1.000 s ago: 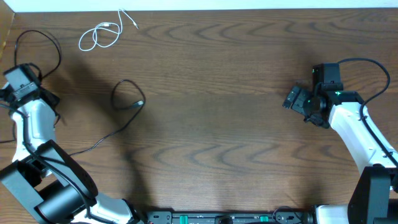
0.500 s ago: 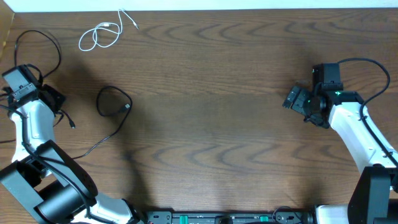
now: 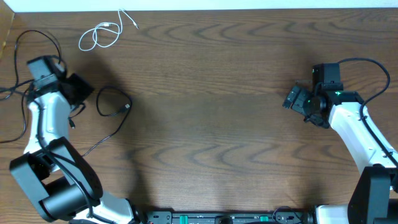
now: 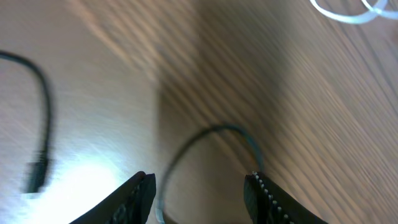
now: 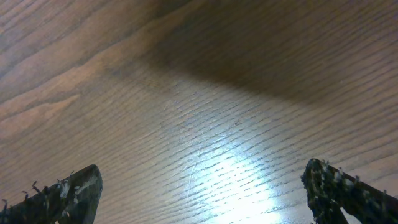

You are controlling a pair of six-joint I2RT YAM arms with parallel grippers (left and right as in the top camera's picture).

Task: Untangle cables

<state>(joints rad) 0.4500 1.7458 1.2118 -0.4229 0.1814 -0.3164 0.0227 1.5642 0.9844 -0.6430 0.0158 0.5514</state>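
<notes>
A black cable [image 3: 118,127] lies at the left in a loop, its tail running toward the front left. My left gripper [image 3: 84,93] is open and empty just left of that loop. In the left wrist view the cable's curve [image 4: 208,132] lies on the table between the open jaws [image 4: 200,190]. A second black cord with a plug end [image 4: 43,118] lies to its left. The short white cable [image 3: 99,36] is coiled at the back left, also visible in the left wrist view [image 4: 348,14]. My right gripper [image 3: 290,99] is open and empty over bare wood [image 5: 205,193].
Thicker black wires [image 3: 37,37] loop around the left arm at the table's left edge. The table's far edge runs just behind the white cable. The right arm's wire [image 3: 373,65] arcs at the right edge.
The black cable's loop slid left, then stayed put. My left gripper swung right and now sits open next to the loop. The right arm has not moved.
</notes>
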